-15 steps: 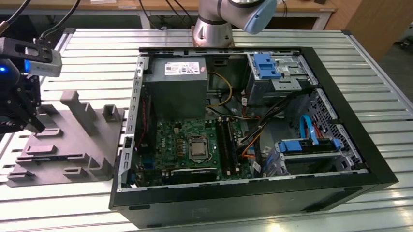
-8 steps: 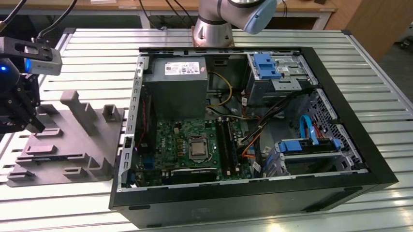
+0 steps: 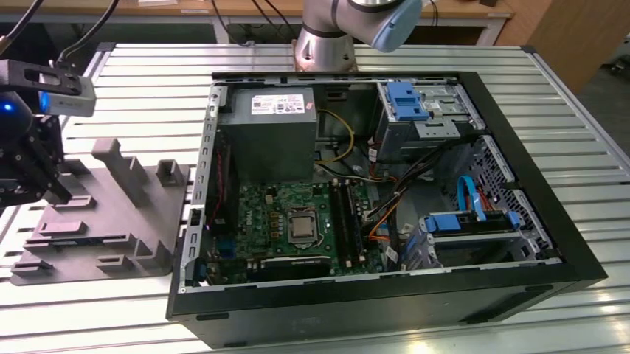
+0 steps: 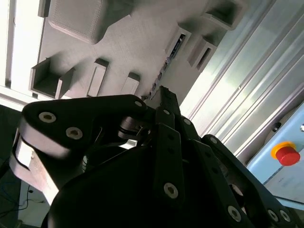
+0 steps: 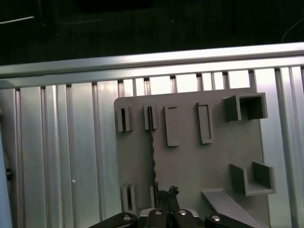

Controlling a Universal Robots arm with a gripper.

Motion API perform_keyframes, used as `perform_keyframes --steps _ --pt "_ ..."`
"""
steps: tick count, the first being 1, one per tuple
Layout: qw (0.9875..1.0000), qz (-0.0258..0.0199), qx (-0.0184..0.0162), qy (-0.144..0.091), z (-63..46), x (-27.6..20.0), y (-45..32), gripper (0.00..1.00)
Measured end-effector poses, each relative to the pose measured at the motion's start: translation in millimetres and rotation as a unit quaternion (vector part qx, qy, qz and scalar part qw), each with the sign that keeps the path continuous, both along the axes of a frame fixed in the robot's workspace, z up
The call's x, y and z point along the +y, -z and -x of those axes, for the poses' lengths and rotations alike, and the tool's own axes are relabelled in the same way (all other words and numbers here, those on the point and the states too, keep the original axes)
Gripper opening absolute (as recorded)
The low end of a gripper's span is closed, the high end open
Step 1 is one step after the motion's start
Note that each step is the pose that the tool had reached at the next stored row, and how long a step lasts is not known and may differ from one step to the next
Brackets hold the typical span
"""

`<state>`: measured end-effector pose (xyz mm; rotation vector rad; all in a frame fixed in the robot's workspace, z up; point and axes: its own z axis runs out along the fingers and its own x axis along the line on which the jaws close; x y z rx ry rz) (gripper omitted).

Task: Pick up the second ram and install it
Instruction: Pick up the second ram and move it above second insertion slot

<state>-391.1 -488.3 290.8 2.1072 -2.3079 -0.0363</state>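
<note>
At the wrist, gripper (image 5: 167, 192): low over the gray tray (image 5: 190, 161); it stands shut and grips nothing
Risk: we judge a sideways offset could knock the second ram (image 5: 153, 152) askew in its slot
Ram position: on edge in the tray, near end just beside the gripper, running away from it
Farther off, computer case (image 3: 394, 302): well apart, toward the exterior view's right

No text can be read. The white label (image 3: 279, 104) on the power supply (image 3: 265, 144), in the computer case (image 3: 394, 304) corner toward the exterior view's left, carries print too small to resolve.
</note>
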Motion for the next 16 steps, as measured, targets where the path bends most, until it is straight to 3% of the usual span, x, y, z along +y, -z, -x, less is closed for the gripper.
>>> perform_keyframes --steps 11,16 --pt "0.9999 0.0000 -0.0101 -0.012 9.1 -0.5 10.2 0.11" --pt "0.9998 0.0000 -0.0135 -0.017 13.5 -3.7 15.6 0.11"
